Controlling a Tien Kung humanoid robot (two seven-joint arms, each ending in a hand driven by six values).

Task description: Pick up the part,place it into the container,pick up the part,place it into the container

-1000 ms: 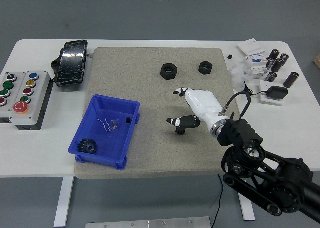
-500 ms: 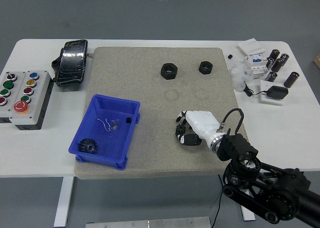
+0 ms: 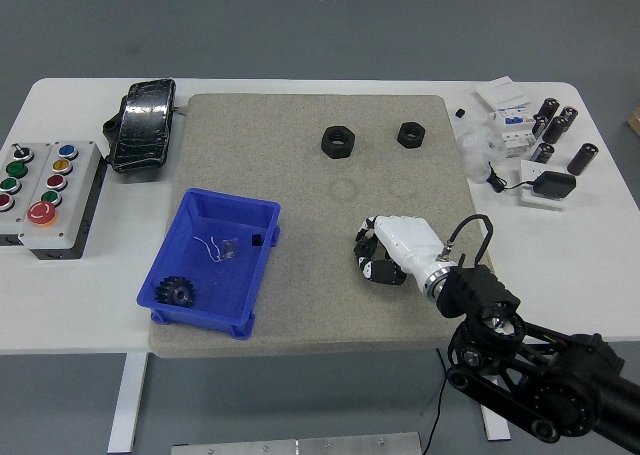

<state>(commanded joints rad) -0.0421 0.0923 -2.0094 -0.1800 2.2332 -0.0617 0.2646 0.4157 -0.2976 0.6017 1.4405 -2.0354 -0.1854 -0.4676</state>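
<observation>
My right hand [image 3: 376, 254], white with black fingers, rests low on the beige mat [image 3: 300, 145] right of the blue bin [image 3: 258, 260]. Its fingers are curled down tight around a small black part that is almost wholly hidden under them. A black gear [image 3: 179, 294] lies in the bin's near left corner, with a small clear piece and a tiny black piece further back. Two black hex nuts [image 3: 337, 141] [image 3: 410, 133] lie at the back of the mat, apart from the hand. The left arm is out of view.
A button box [image 3: 50, 192] stands at the table's left edge, with a black wrapped block [image 3: 143, 123] behind it. Breakers, black cylinders and a cabled adapter [image 3: 535, 140] crowd the back right corner.
My right hand dropped from above the mat, came nearer and lower, and its fingers went from spread to curled shut on the mat. Between the last two frames it barely moved.
</observation>
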